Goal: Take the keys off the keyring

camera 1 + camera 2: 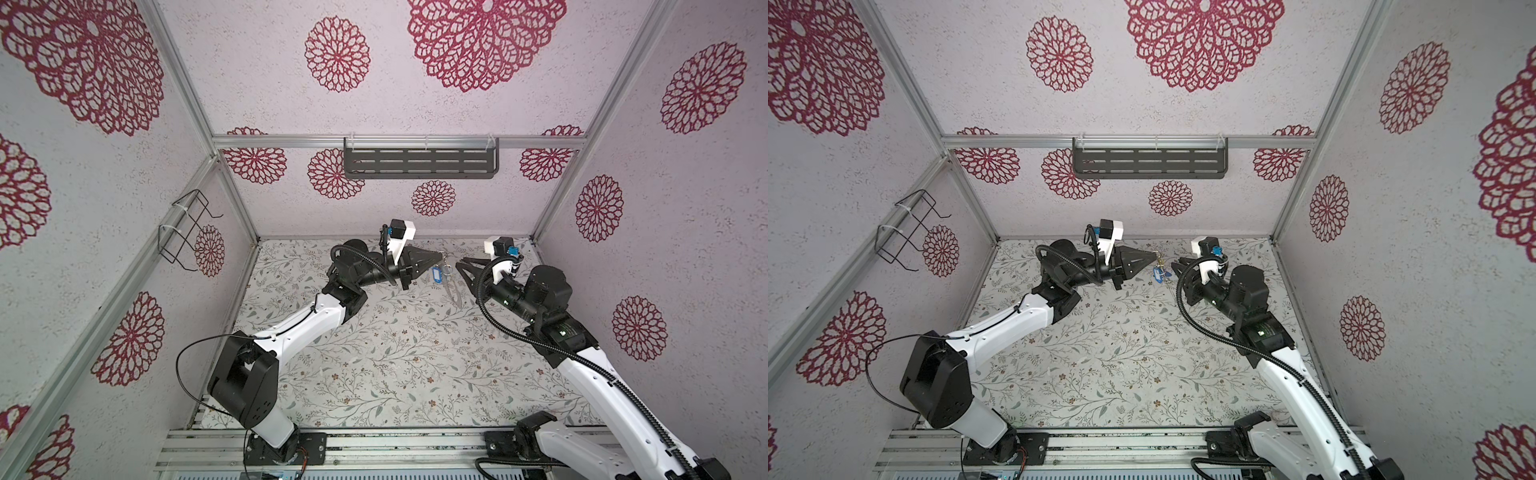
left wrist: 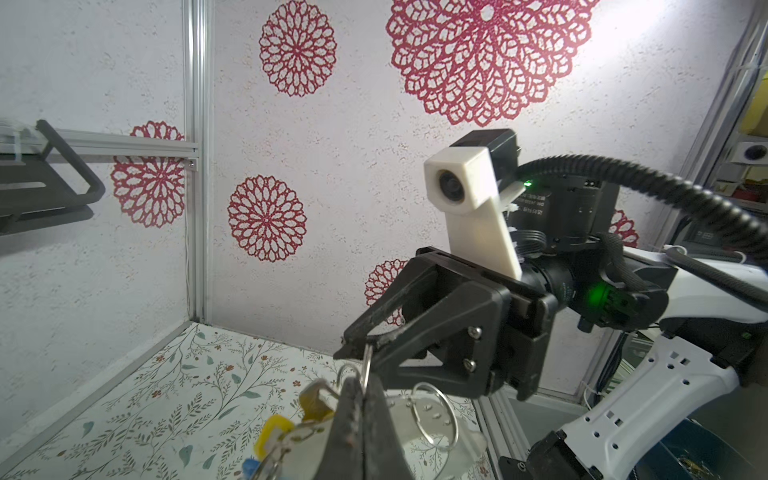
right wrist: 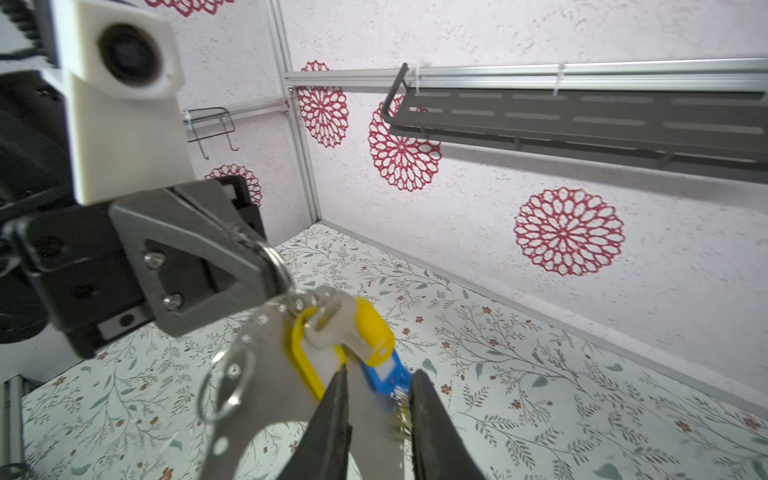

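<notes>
**Right wrist view, read outward from the lens.** The right hand (image 3: 379, 372) has its fingers parted and grips nothing. A small blurred object at their inner edge cannot be identified.

Directly ahead, in line with that gap, hangs the blue key tag (image 3: 388, 380). A solid yellow key tag (image 3: 374, 332) lies just beside and partly over it. Another yellow key tag (image 3: 305, 365), a frame around a white window, rests against the keyring (image 3: 257, 374).

The keyring is a flat grey plate with small holes along its rim. It is tilted and appears to hang clear of the bench (image 3: 540, 395).

Farther off, the left hand (image 3: 266, 270) is clamped shut on a small split ring (image 3: 277, 266) threaded through a rim hole, so the whole bunch hangs from that grip.

In both top views the two hands face each other tip to tip over the far part of the bench, with the tags between them.

**Governing relation.** The tags lie straight forward of the right hand, which is the free one and the nearer to them. Their long axes slant down and away from the rim. The next move probably calls for a short forward reach to close on the blue key tag, then a pull away from the anchoring left hand.
</notes>
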